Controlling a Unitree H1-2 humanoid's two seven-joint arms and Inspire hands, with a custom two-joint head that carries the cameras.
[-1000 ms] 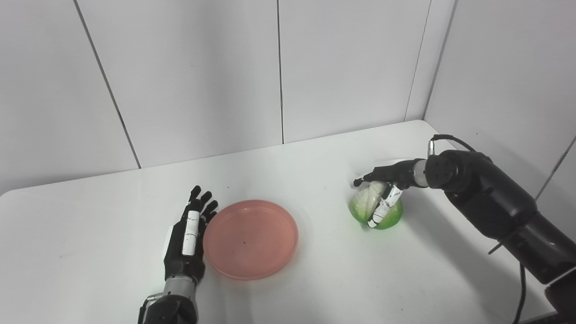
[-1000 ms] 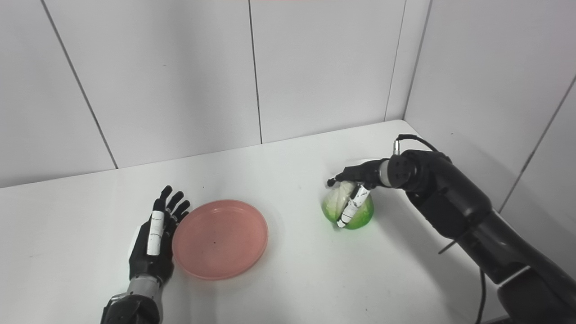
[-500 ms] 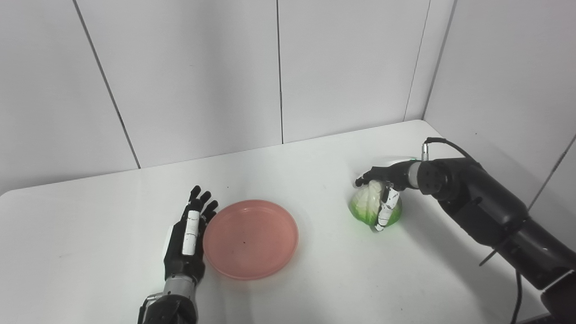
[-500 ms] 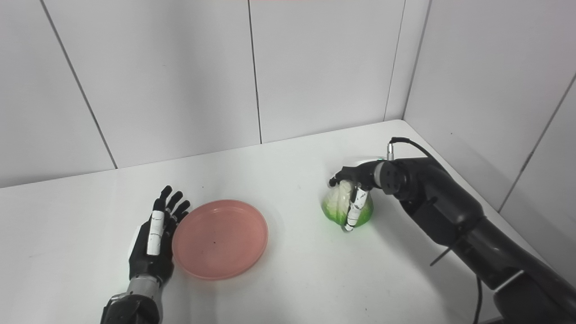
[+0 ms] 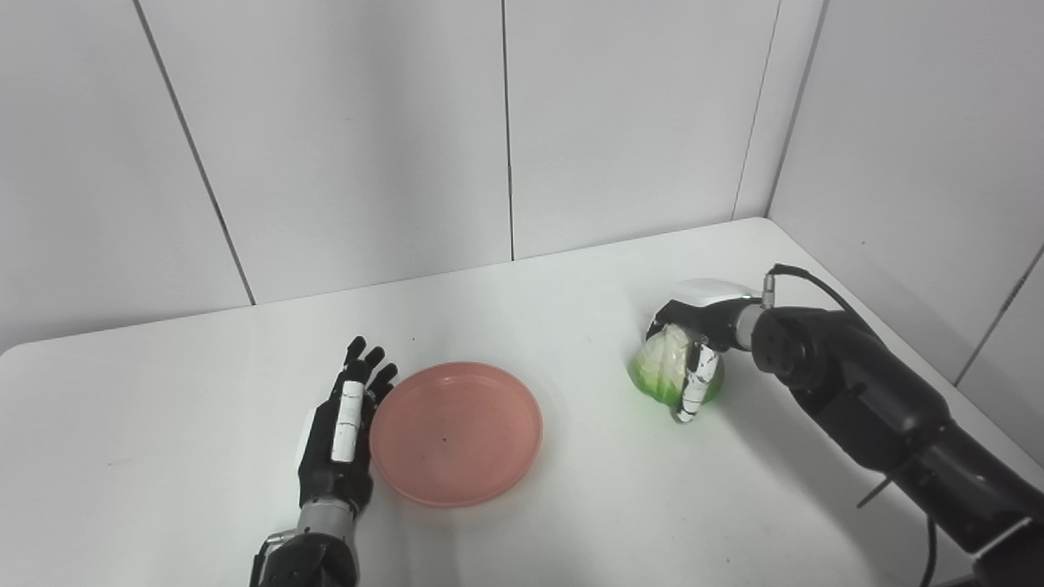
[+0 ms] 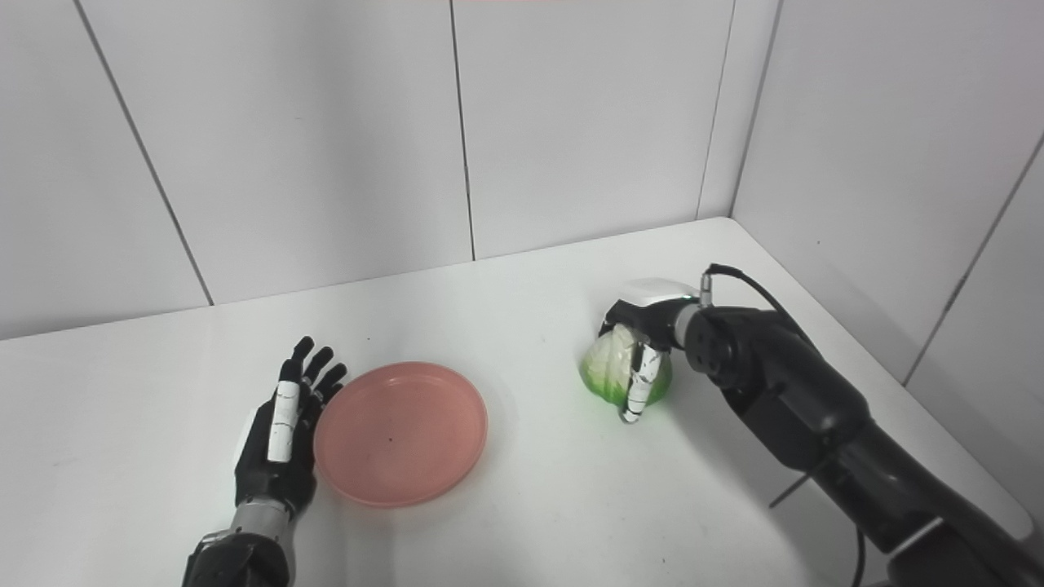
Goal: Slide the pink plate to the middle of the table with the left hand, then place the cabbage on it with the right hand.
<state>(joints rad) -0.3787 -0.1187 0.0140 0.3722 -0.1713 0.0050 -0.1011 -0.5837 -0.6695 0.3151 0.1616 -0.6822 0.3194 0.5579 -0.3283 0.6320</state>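
The pink plate lies flat near the middle of the white table. My left hand rests on edge against the plate's left rim, open with its fingers straight and pointing away from me. To the right, the green and white cabbage is wrapped by my right hand, whose fingers curl over its top and near side. The cabbage sits low, at or just above the table surface; I cannot tell which.
White wall panels close the table at the back and the right. The table's right edge runs close behind my right forearm. Bare tabletop lies between plate and cabbage.
My right forearm has swung downward and nearer, and the hand has closed tighter over the cabbage, which shifted slightly left. The left hand and plate have stayed put.
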